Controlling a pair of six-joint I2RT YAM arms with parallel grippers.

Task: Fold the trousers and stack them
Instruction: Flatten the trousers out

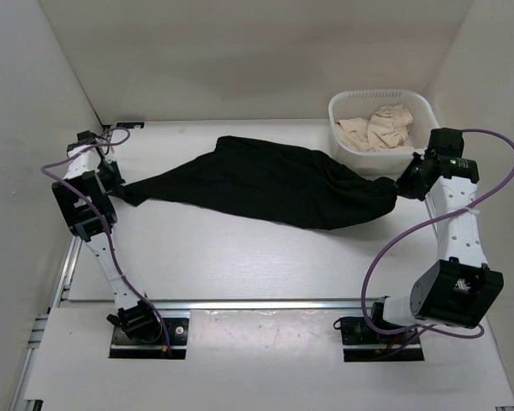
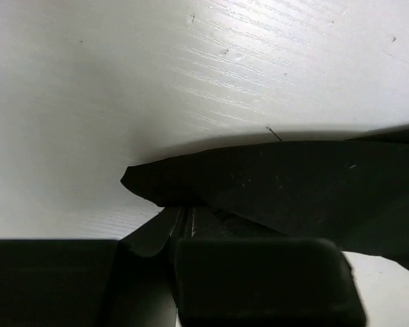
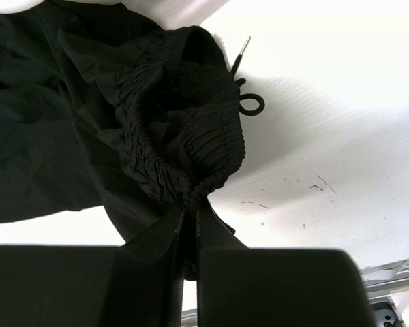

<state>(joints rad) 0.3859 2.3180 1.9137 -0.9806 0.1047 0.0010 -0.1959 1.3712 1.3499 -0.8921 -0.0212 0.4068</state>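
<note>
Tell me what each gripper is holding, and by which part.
Both hold the trousers: the left gripper pinches the narrow leg end, the right gripper pinches the gathered elastic waistband.

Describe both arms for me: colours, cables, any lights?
Left arm and right arm match: white links and boxy black joints, each trailed by a looping purple cable. The right wrist shows a small green light. The fingers are plain matte black; no markings are readable.
</note>
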